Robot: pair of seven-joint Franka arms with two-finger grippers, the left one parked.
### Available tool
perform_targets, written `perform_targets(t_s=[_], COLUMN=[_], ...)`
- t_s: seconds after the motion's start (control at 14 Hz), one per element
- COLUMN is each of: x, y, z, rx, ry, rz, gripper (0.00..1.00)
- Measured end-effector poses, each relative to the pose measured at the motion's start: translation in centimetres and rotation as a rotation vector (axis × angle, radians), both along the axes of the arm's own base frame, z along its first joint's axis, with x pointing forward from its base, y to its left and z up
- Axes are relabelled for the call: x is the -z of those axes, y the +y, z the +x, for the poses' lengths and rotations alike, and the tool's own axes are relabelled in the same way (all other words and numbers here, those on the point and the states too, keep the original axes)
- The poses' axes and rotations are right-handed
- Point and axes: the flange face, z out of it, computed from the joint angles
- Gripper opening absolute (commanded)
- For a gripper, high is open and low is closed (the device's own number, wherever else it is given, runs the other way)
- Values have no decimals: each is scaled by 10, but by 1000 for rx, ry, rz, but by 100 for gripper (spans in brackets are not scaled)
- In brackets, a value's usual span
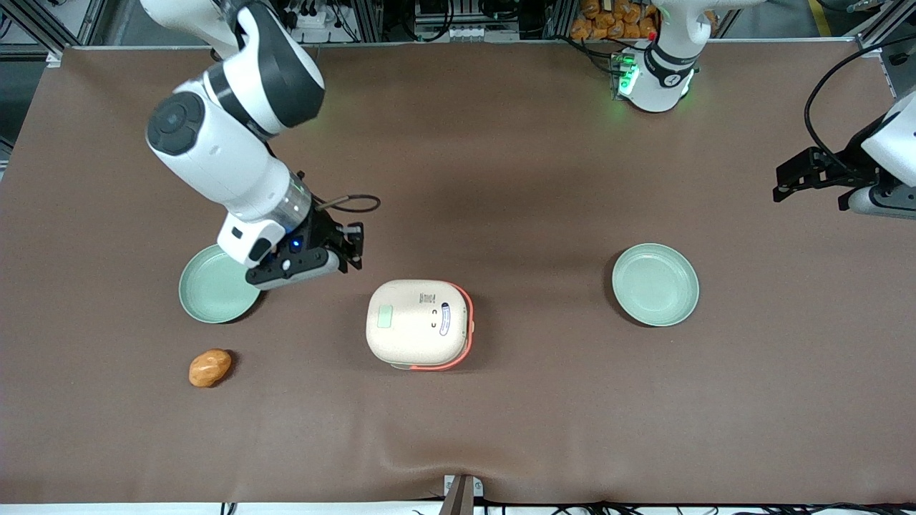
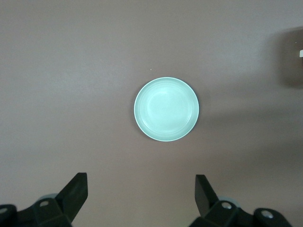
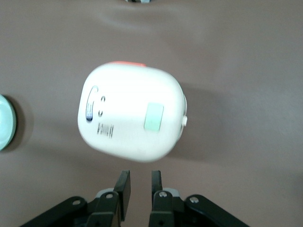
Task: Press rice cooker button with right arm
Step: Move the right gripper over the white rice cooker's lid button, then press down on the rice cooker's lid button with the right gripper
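The rice cooker [image 1: 418,323] stands mid-table with its cream lid closed and its orange-red rim showing along one side. The pale mint-green button [image 1: 385,316] is set into the lid on the side toward the working arm. My right gripper [image 1: 353,250] hovers above the table, a little farther from the front camera than the cooker and toward the working arm's end. Its fingers are nearly together with a narrow gap and hold nothing. In the right wrist view the gripper [image 3: 140,182] is just short of the cooker [image 3: 130,116], apart from the button [image 3: 154,117].
A green plate [image 1: 211,290] lies partly under the right wrist. A second green plate [image 1: 655,284] lies toward the parked arm's end and shows in the left wrist view [image 2: 166,109]. An orange-brown bun-like object [image 1: 210,368] lies nearer the front camera than the first plate.
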Motion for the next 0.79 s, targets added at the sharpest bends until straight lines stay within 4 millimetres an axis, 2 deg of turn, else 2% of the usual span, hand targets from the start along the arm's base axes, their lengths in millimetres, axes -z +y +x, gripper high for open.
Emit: perform_targets(t_s=[0.29,0.43,0.57,0.79], x=[37,49,60,72], y=[7,10,13,19], z=[16,22,26,28], rx=[18,29,31,33], ry=[-33,-62,-74,-94], rz=[5,13,15,19], gripper=[10,8,1,1])
